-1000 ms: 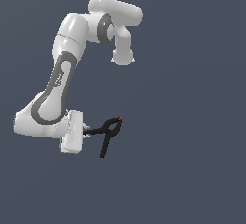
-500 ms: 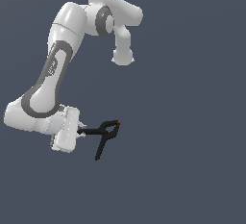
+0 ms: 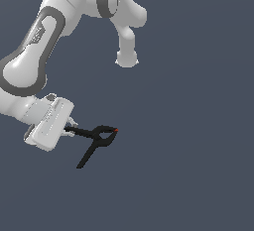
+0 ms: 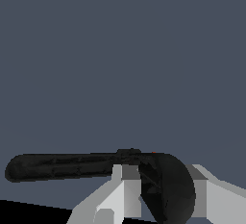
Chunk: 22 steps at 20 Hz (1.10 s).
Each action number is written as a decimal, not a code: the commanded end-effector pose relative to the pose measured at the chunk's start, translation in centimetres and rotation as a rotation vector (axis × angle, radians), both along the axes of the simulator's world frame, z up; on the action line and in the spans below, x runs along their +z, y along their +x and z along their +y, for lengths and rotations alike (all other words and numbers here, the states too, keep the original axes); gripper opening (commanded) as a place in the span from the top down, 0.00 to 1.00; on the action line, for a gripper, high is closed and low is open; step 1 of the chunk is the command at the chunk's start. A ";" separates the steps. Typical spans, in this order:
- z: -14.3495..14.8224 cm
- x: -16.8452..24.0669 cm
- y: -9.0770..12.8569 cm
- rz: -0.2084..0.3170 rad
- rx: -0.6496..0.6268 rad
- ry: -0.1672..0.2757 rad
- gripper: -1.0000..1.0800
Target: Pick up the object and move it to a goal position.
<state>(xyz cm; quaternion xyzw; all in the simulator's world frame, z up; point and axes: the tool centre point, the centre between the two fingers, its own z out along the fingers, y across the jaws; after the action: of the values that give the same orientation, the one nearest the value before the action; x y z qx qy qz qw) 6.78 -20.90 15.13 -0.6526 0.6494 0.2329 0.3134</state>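
Exterior view shows a black spring clamp [image 3: 99, 138] with two thin splayed handles, a looped middle and a tiny red-orange tip. The fingers [image 3: 71, 130] grasp one handle; no writing is readable.

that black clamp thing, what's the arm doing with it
The Panda arm's gripper is shut on one handle of the small black spring clamp. The clamp sticks out toward the exterior view's right, its red-orange tip pointing away from the arm and its other handle splaying downward, free. In the wrist view the clamp sits between the fingers. No surface or goal marker shows.
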 end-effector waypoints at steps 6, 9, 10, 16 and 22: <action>-2.1 9.0 0.8 -0.094 -0.150 -0.040 1.00; -2.9 12.6 0.7 -0.132 -0.212 -0.056 1.00; -3.1 13.8 0.7 -0.144 -0.232 -0.061 1.00; -4.5 21.3 -0.1 -0.221 -0.358 -0.095 1.00; -5.3 28.2 -1.4 -0.292 -0.474 -0.126 1.00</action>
<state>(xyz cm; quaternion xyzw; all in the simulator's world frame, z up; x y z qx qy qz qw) 5.75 -26.09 41.45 -0.5362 0.7415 0.0297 0.4023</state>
